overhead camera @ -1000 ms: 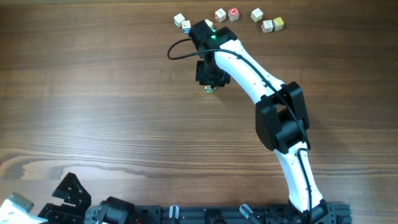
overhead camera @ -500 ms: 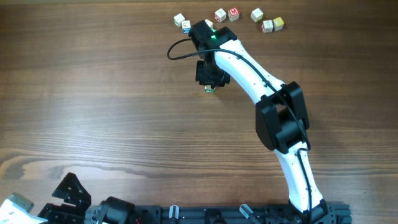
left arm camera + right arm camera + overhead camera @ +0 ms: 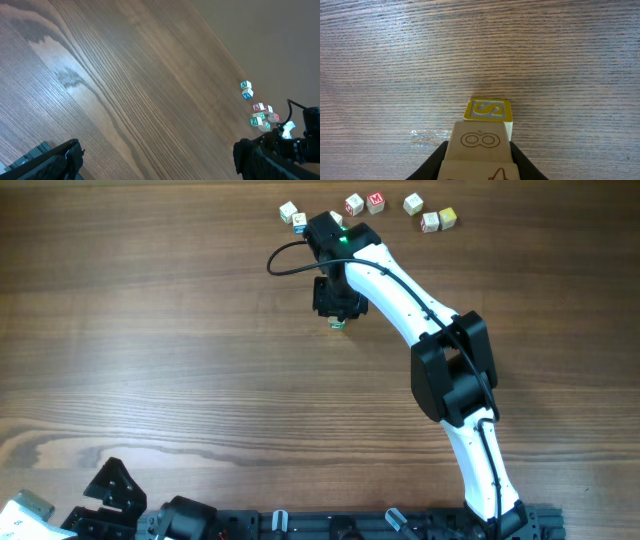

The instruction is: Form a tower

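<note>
Jaws of the right gripper [image 3: 479, 152] are closed on the tower [image 3: 480, 139], clamping a pale wooden cube from both sides. On that cube's upper face we read a brown mark of two joined loops, like an 8 on its side. The pale face below it carries a brown line drawing, cut off by the frame edge. Only this end of the tower shows, so we cannot count its cubes.

Right beneath the clamped cube sits one yellow-bordered cube [image 3: 490, 110] lettered "S"; we cannot tell whether the two touch.

The tower is at the far middle of the bench, near a row of loose cubes [image 3: 413, 202]. We count seven in plain sight, grouped two, two and three, plus one pale cube [image 3: 336, 218] half hidden by the right arm [image 3: 400, 290]. Some of their lettering can be made out, such as a shape that is a "Z" or an "N"; much of it is too small to read.

On the left gripper [image 3: 157, 150] the jaws stand fully apart, holding nothing.
</note>
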Tool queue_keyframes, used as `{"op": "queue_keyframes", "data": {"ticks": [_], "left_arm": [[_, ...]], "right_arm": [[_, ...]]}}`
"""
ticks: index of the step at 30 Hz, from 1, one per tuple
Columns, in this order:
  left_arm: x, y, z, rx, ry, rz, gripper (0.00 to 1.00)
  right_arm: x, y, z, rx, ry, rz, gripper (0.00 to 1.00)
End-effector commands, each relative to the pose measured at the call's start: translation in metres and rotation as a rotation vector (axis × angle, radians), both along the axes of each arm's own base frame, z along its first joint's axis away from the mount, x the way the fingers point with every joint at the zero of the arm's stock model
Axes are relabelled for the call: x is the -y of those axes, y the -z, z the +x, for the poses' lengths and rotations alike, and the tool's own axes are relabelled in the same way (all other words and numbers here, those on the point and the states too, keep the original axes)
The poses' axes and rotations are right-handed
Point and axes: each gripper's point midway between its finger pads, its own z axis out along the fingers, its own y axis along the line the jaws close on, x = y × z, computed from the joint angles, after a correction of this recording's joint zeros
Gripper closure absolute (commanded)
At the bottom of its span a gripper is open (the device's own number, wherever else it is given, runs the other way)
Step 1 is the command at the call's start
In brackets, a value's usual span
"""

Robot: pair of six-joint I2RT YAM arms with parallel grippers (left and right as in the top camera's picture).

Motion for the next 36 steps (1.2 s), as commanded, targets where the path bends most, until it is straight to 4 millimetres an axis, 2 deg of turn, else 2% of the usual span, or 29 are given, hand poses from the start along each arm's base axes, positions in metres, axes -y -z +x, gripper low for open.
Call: {"op": "queue_keyframes", "data": {"ticks": [1, 36], "left_arm": [[-0.003, 0.000, -0.001, 0.009, -0.021, 0.000, 0.00], [-0.003, 0.000, -0.001, 0.009, -0.021, 0.000, 0.00]], "right_arm": [[-0.003, -0.008, 0.003, 0.015, -0.009, 0.017, 0.87], [0.008, -0.008, 0.007, 0.030, -0.002, -0.033, 0.87]]}}
